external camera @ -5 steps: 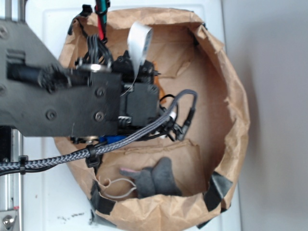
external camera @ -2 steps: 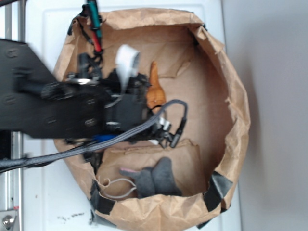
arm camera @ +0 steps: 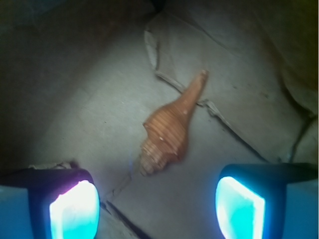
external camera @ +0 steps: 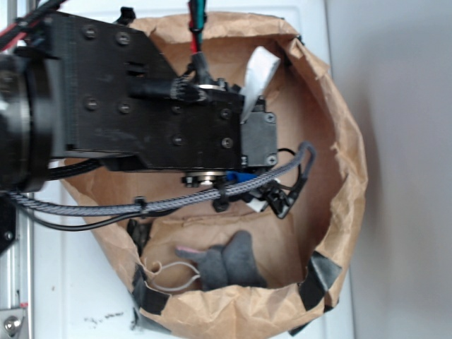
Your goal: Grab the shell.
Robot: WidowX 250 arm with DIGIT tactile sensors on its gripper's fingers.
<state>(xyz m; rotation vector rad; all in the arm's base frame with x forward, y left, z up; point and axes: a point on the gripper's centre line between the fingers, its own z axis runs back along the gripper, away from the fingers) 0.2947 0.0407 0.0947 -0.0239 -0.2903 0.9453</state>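
The shell (arm camera: pixel 168 130) is orange-brown and ridged. It lies on the brown paper floor in the wrist view, its thin tip pointing up-right and its wider pale end down-left. My gripper (arm camera: pixel 157 209) is open and empty above the paper. Its two glowing pads (arm camera: pixel 75 211) stand wide apart at the bottom of the view, with the shell just beyond the gap between them. In the exterior view the black arm (external camera: pixel 176 120) covers the shell.
A crumpled brown paper bag (external camera: pixel 346 176) forms a walled bowl around the workspace. A grey plush toy (external camera: pixel 229 265) with a pink bit lies at the bag's near side. Braided cables (external camera: pixel 176 201) hang under the arm. Paper seams and folds (arm camera: pixel 224 119) cross the floor.
The arm has swung right and up over the bag's middle and now covers the shell, which showed beside it 0.4 s ago. The plush toy has not moved.
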